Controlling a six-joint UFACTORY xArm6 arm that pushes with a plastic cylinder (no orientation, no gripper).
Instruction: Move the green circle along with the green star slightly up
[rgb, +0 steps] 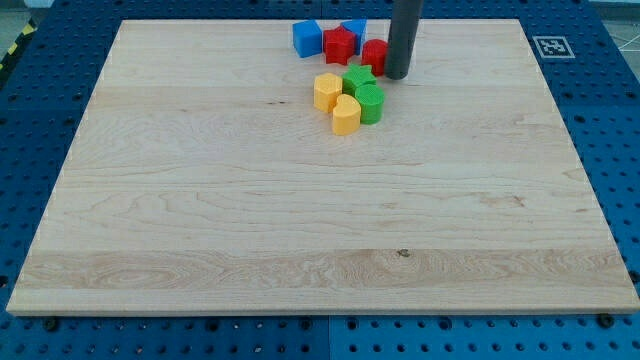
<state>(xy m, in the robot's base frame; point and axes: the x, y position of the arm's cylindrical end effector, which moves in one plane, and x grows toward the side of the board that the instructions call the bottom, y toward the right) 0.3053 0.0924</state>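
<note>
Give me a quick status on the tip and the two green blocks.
My tip at view's top, just right of the green star. Green circle touching star, below it. Red blocks and blue blocks crowd the space above.

Pale, smooth wooden board (300, 220) with visible grain; perforated blue base (40, 90); matt dark rod (402, 35).

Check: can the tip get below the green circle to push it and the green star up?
Probably yes. My tip sits to the upper right of the green star; the board below the green circle is bare, though the yellow block touches its left.
</note>
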